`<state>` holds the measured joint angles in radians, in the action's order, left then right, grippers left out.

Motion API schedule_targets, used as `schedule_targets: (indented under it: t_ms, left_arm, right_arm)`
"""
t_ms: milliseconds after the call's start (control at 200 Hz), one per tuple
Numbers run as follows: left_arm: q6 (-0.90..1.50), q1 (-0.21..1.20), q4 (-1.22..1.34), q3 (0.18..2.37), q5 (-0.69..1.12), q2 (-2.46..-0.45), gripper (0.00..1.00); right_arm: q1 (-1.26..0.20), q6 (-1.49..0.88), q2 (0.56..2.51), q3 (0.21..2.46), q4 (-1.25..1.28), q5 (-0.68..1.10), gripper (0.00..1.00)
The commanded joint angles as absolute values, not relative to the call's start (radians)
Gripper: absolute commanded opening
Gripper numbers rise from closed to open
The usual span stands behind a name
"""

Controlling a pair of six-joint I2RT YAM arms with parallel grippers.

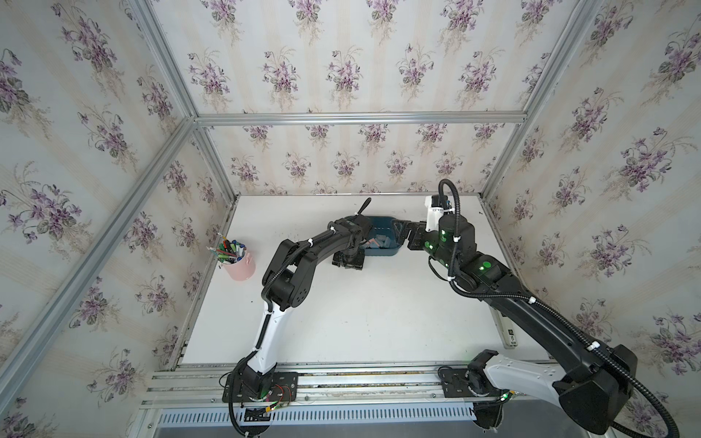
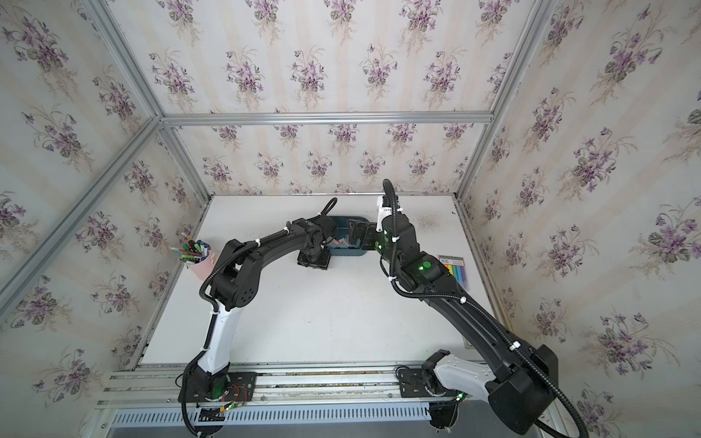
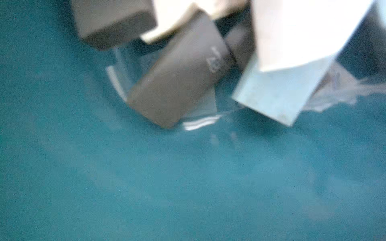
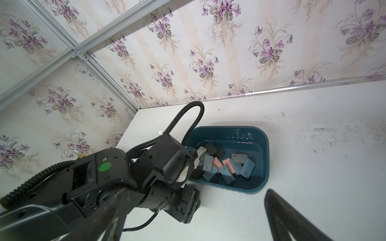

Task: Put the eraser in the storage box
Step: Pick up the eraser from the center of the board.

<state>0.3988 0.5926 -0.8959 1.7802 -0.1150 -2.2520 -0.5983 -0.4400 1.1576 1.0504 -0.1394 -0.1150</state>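
On the far side of the desk (image 1: 360, 322), my left arm (image 1: 316, 248) half hides the storage box (image 4: 219, 133). My left end effector (image 4: 194, 169) dips inside, blurred: open or closed, I cannot tell. My right end effector (image 1: 403, 233) gapes empty beside it. Erasers (image 4: 226, 167) lie heaped within.

Dark teal storage box (image 4: 263, 154) sits upright, holding jumbled erasers (image 4: 247, 168).

Storage box (image 4: 227, 133): glossy smooth teal plastic. Erasers (image 4: 247, 168): matt, some in shiny clear wrap. Table (image 4: 323, 167): matt white, scuffed.
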Motion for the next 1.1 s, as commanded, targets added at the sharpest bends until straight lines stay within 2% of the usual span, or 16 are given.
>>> schedule_targets:
  t_ms: [0, 130, 250, 265, 390, 485, 584, 709, 944, 1099]
  left_arm:
    - [0.45, 0.592, -0.876, 1.767, -0.166, -2.247, 0.64]
    - [0.476, 0.592, -0.849, 1.756, -0.164, -2.244, 0.56]
    - [0.489, 0.592, -0.824, 1.739, -0.164, -2.24, 0.56]
    - [0.49, 0.592, -0.827, 1.742, -0.164, -2.243, 0.52]
    - [0.506, 0.59, -0.839, 1.744, -0.16, -2.252, 0.43]
    - [0.512, 0.59, -0.839, 1.739, -0.156, -2.256, 0.41]
    - [0.512, 0.589, -0.851, 1.745, -0.156, -2.266, 0.34]
    - [0.509, 0.588, -0.848, 1.733, -0.156, -2.263, 0.3]
    - [0.506, 0.586, -0.845, 1.696, -0.157, -2.234, 0.17]
    - [0.511, 0.587, -0.835, 1.657, -0.15, -2.202, 0.15]
  right_arm:
    - [-0.599, -0.435, 1.149, 1.052, -0.129, -0.111, 1.0]
    - [-0.598, -0.434, 1.15, 1.051, -0.124, -0.109, 1.0]
    - [-0.598, -0.436, 1.154, 1.048, -0.123, -0.103, 1.0]
    - [-0.598, -0.435, 1.154, 1.048, -0.122, -0.101, 1.0]
    - [-0.598, -0.435, 1.157, 1.047, -0.119, -0.098, 1.0]
    - [-0.598, -0.436, 1.159, 1.047, -0.118, -0.094, 1.0]
    - [-0.598, -0.438, 1.162, 1.047, -0.118, -0.093, 1.0]
    - [-0.599, -0.44, 1.161, 1.045, -0.118, -0.093, 1.0]
    - [-0.601, -0.442, 1.16, 1.047, -0.12, -0.096, 1.0]
    - [-0.6, -0.443, 1.154, 1.052, -0.128, -0.1, 1.0]
